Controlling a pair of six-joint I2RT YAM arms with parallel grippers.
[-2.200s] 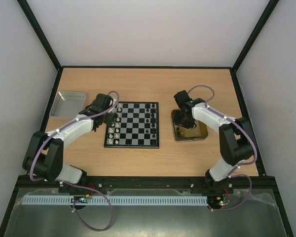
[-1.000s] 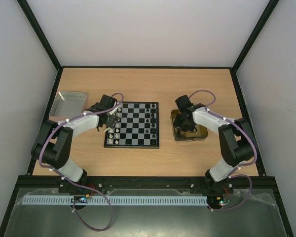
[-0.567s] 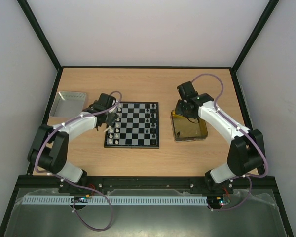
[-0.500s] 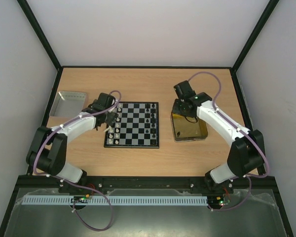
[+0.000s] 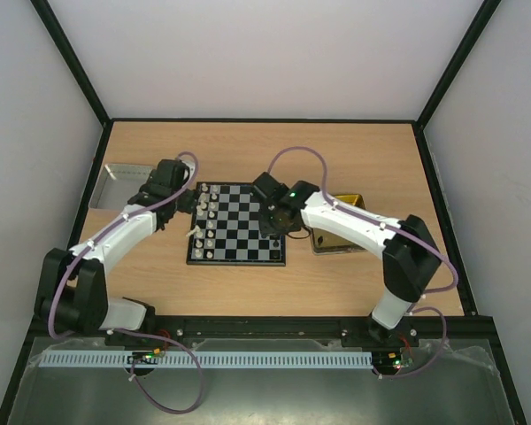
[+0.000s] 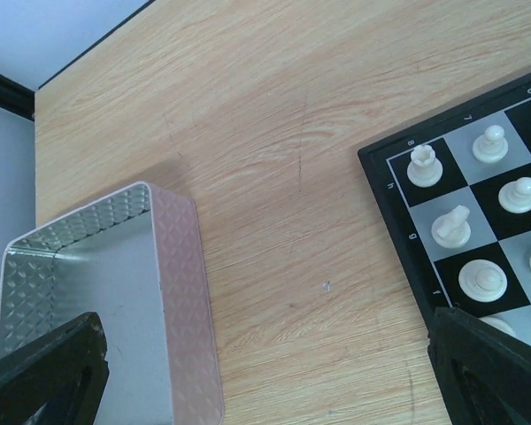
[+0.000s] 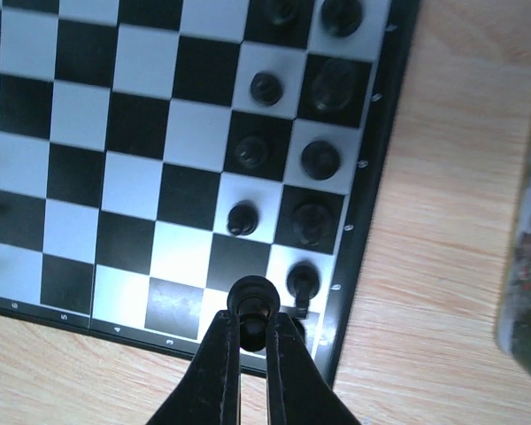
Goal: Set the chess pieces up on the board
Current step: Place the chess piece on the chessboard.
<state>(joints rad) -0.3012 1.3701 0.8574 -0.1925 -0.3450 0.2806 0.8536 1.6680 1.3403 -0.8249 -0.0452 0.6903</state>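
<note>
The board [image 5: 239,232] lies mid-table; white pieces [image 5: 208,217] stand in the two files along its 9 o'clock edge, black pieces [image 5: 267,205] along its 3 o'clock edge. The right gripper [image 5: 275,223] reaches over that 3 o'clock side; in its wrist view the right gripper [image 7: 252,326] is pinched narrow on a black piece [image 7: 252,296], held by the head above a dark square in the board's [image 7: 142,62] near corner, just beside another black piece at the frame; whether it touches the square I cannot tell. The other black pieces [image 7: 320,159] stand in the two files at the edge. The left gripper [image 5: 191,204] hangs at the board's 9 o'clock edge, jaws spread wide and holding nothing; its own view shows the left gripper [image 6: 261,341] above bare table [image 6: 274,133], white pieces [image 6: 451,227] on the board [image 6: 394,226] at 3 o'clock, the silver tray [image 6: 181,301] at 8 o'clock. From above, the silver tray [image 5: 124,177] sits at the board's 10 o'clock; the yellow-tinted tray [image 5: 350,202] at its 3 o'clock, partly behind the right arm.
</note>
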